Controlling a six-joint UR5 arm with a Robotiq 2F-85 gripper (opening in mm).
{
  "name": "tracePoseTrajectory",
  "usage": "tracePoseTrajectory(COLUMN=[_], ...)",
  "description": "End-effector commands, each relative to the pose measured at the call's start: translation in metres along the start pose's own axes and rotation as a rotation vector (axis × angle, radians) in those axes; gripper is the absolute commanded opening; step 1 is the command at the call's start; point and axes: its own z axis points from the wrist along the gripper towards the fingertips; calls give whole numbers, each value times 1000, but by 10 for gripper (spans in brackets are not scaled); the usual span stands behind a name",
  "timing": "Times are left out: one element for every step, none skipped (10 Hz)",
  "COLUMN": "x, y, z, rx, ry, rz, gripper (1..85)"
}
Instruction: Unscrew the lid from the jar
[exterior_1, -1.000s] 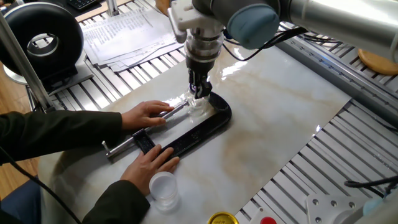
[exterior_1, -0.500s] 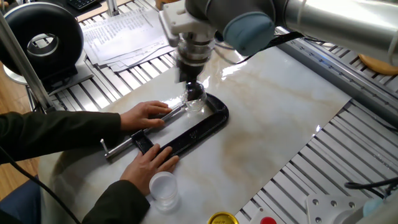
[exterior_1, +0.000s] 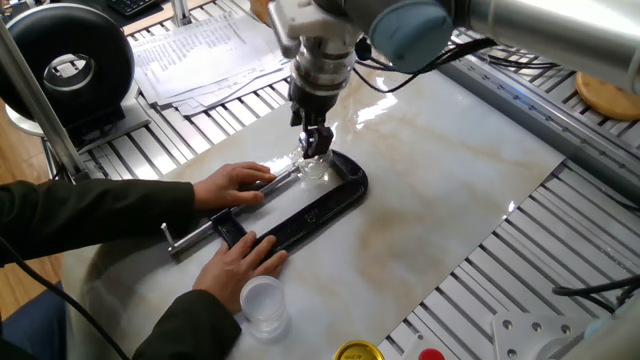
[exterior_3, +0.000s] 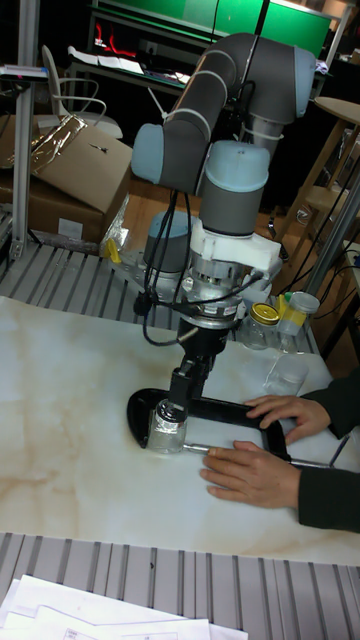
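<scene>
At the curved end of the black C-clamp (exterior_3: 215, 412) sits the small clear jar (exterior_3: 166, 432); the two-finger gripper (exterior_3: 172, 411) hides its silvery lid, grip undeterminable.

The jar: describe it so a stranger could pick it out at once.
On the marble tabletop lies a black C-clamp steadied by two hands. The jar stands in its curved end, under the gripper. It is small and clear, unlike the wider frosted cup.
</scene>
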Motion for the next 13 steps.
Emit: tracePoseTrajectory(x=[5, 3, 4, 4, 2, 4, 0, 3, 6, 7, 8, 14, 20], y=[-5, -2, 0, 4, 6, 4, 5, 1, -2, -2, -2, -2, -1], z=[-11, -10, -9, -6, -2, 0, -1, -1, 0, 1, 1, -2, -3], rx=[-4, -33, -44, -67, -66, -56, -67, -55, -48, -46, -45, -30, -18], ry=[7, 3, 8, 17, 25, 33, 23, 38, 45, 51, 62, 96, 127], rz=[325, 475, 568, 698, 757, 771, 797, 834, 863, 885, 914, 930, 938], gripper=[613, 613, 620, 637, 650, 647, 637, 610, 607, 607, 607, 603, 597])
